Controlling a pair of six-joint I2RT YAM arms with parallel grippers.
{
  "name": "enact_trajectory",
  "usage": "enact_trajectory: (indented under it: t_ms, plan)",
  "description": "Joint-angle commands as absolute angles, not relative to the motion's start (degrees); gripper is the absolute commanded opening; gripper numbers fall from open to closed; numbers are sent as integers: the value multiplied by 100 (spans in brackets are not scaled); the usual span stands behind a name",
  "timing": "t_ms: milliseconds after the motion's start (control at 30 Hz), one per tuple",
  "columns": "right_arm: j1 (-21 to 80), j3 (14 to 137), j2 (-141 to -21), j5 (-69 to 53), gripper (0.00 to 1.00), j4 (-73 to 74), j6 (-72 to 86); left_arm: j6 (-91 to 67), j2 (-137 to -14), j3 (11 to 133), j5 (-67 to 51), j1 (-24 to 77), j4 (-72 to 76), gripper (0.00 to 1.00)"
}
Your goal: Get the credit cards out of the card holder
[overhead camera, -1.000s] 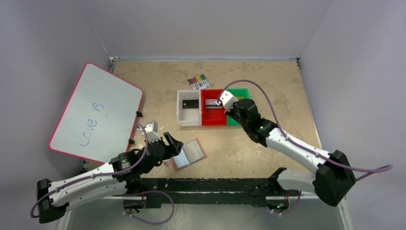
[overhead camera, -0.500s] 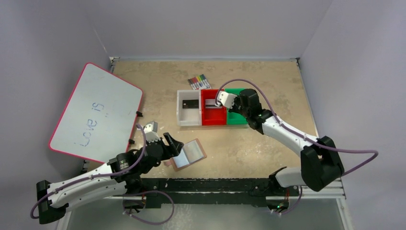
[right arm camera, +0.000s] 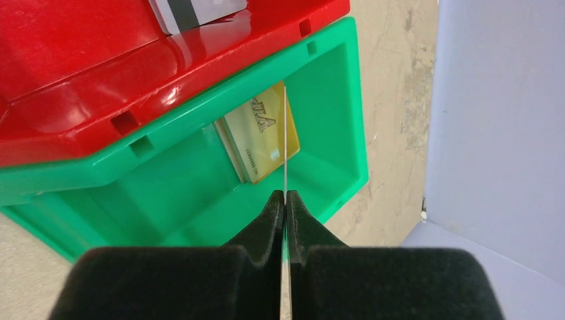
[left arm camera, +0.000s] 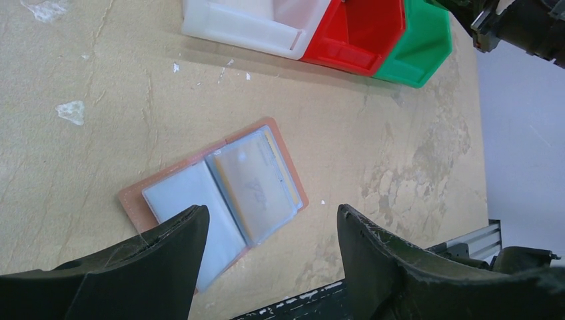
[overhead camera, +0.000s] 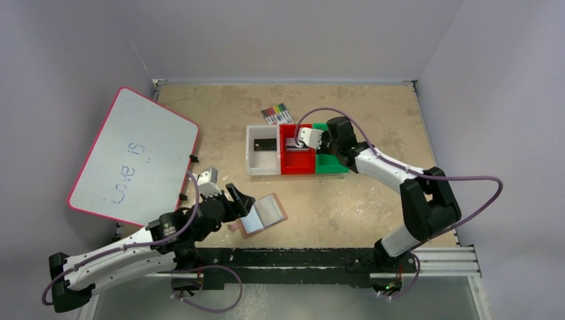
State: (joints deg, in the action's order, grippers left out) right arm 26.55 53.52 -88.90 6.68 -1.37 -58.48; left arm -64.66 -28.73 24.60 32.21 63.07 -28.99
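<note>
Right wrist view has the right tool [right arm camera: 284, 200] clenched on a thin card [right arm camera: 284, 133]. The card is seen edge-on as a pale line rising from the pads, poised above the green bin [right arm camera: 326, 100]. A gold card [right arm camera: 256, 143] already lies flat on that bin's floor, roughly under the held one.

The step in hand looks like the drop. To do it well, I would:
- bring the card lower into the bin before letting go;
- keep it on the green side of the wall shared with the red bin [right arm camera: 80, 87];
- part the pads evenly, so the card slides straight down rather than clinging to one pad or flipping over the rim.

Landing on the gold card is fine; ending up propped against a wall is the outcome to avoid.

A silver striped card [right arm camera: 193, 10] sits in the red bin. In the top external view a black card [overhead camera: 265, 144] lies in the white bin [overhead camera: 253, 163].

The card holder [left arm camera: 213, 193] lies open and flat on the counter [left arm camera: 400, 167], near the front edge and well apart from the bins. It is framed between the spread, released fingers of the left tool [left arm camera: 271, 217], which appears to hover over it without touching.

The holder is a salmon-pink bifold with two clear, bluish pockets. The pocket nearer the bins looks empty. The other pocket looks empty, though the sheen on the plastic makes that uncertain. By this layout, no more cards seem left to come out.
</note>
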Motion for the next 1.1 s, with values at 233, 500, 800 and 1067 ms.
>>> enact_trajectory:
  t_ms: [233,500,800,1067]
  plan:
    - [2602,5861,-9421,989,0,-393,-6216,-6314,-2764,2767,3340,6304,-2980,69]
    - [2558,5928,-9743,1069,0,-747,-6378,-6393,-2627,2792,3353,6311,-3068,69]
    - [2485,6047,-10107,1126,0,-1196,-6486,-6459,-2575,2750,3367,6310,-3137,68]
    - [2470,6214,-10312,1058,4,-1124,-6461,-6469,-2566,2766,3409,6306,-3175,68]
